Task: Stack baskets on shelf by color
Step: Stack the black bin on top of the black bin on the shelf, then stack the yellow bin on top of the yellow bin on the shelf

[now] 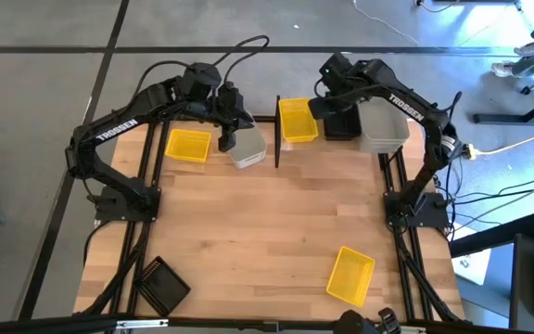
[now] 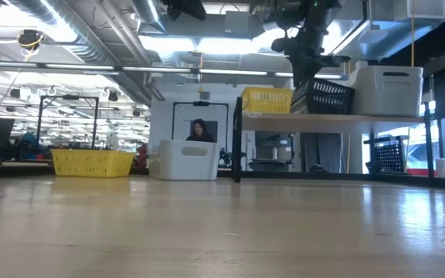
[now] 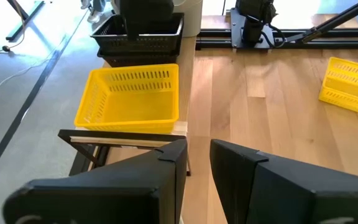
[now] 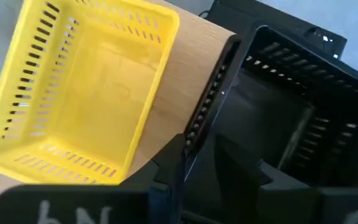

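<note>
The shelf (image 1: 341, 146) stands along the table's far edge, its board raised on black posts. On it, from left to right, are a yellow basket (image 1: 297, 121), two stacked black slatted baskets (image 1: 343, 125) and a whitish basket (image 1: 383, 125). My right gripper (image 4: 197, 155) is shut on the upper black basket (image 4: 291, 106). My left gripper (image 3: 197, 158) is open and raised above a whitish basket (image 1: 246, 148) that rests on the table left of the shelf, beside a yellow basket (image 1: 188, 146). My right gripper pinches the upper black basket's side wall nearest the yellow basket (image 4: 207, 118), one finger (image 4: 241, 180) inside and one (image 4: 166, 168) outside. It comes from above, slanting down. The basket (image 2: 324, 96) is on top of another black basket on the shelf board, tilted, with the held side higher.
A third yellow basket (image 1: 350, 276) lies near the table's near right corner, a black basket (image 1: 163, 285) near its near left corner. The shelf's black post (image 1: 277, 130) stands between the two grippers. A person (image 2: 200, 130) shows in the room beyond the table.
</note>
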Robot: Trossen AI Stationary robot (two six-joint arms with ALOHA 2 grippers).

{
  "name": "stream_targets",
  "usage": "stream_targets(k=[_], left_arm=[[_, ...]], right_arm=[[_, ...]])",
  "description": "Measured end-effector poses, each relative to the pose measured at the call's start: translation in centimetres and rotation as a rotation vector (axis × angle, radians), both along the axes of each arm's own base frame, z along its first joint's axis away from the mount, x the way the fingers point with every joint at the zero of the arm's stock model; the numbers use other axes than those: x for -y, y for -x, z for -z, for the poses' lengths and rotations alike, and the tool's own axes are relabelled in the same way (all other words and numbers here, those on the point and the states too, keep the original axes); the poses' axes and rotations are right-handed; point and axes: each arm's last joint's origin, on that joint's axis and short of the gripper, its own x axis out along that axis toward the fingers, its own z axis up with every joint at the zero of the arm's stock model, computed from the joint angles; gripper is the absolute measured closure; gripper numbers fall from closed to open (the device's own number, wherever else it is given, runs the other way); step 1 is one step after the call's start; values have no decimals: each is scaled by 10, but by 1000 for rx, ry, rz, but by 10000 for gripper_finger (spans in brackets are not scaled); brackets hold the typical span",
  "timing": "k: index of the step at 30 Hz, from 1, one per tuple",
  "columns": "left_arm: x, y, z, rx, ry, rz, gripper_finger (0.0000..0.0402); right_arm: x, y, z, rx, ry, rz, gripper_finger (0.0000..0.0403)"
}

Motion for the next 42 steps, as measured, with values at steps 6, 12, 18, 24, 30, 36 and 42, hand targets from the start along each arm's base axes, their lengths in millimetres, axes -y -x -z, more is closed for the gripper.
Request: stream_targets(k=[6, 12, 18, 24, 30, 36, 42], left_arm=[[0, 0, 0, -1, -6, 3, 339], [0, 0, 0, 2, 11, -8, 339], [-1, 5, 7, -63, 100, -144, 339], [0, 21, 24, -241, 313, -349, 339], [5, 38, 36, -424, 422, -536, 339], [9, 47, 32, -430, 415, -543, 339], [12, 49, 26, -386, 383, -510, 339]], right_arm=[[0, 0, -12, 38, 33, -4, 318], [-7, 1, -44, 115, 85, -85, 318], [-40, -3, -78, 171, 123, -453, 318], [-68, -6, -86, 151, 134, -639, 318], [-97, 18, -100, 141, 109, -736, 318], [-141, 33, -90, 266, -56, -1007, 318], [-191, 50, -43, 209, -331, -1126, 318]])
